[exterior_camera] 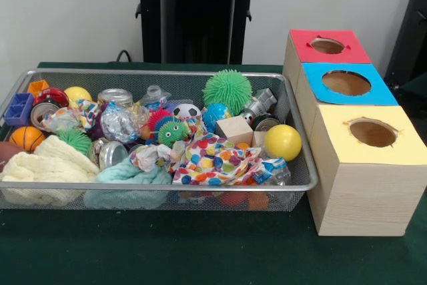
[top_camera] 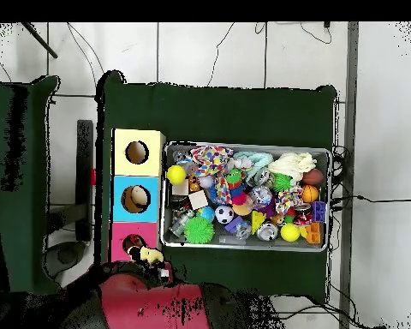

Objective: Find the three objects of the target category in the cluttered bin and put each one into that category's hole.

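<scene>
Beside the red-topped box's hole (exterior_camera: pixel 327 45) the gripper (top_camera: pixel 147 254) hangs, its grip unreadable. Orange shapes (exterior_camera: pixel 257 200) under the spotted cloth (exterior_camera: pixel 213 161) in the bin (exterior_camera: pixel 200 73) may be plush animals — soft, light, best pinched mid-body.

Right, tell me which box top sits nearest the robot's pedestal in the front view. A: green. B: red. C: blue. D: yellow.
B: in the front view the red-topped box is farthest back, toward the pedestal, with the blue-topped box next and the yellow-topped box nearest the camera.
</scene>
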Controlling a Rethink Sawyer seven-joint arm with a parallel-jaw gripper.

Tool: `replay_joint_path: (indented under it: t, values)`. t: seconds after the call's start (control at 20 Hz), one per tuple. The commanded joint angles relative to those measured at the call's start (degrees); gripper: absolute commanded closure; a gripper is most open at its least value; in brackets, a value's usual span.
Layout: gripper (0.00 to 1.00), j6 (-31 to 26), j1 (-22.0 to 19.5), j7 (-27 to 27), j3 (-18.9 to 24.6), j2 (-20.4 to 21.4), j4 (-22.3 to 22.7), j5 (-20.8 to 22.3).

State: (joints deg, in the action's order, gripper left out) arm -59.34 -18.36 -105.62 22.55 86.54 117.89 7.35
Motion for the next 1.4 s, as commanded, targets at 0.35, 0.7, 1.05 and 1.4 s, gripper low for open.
replay_joint_path:
  t: [0.35, 0.7, 1.05, 1.4]
  values:
    - [1.00, 14.25, 3.11, -14.29, -6.44, -12.28, 8.32, 4.75]
    - [1.00, 18.42, 6.12, -15.72, -9.90, -15.60, 7.90, 5.46]
    - [1.00, 23.49, 9.17, -16.85, -13.56, -18.84, 7.92, 5.87]
    - [1.00, 28.20, 14.26, -20.59, -17.71, -23.71, 6.65, 6.08]
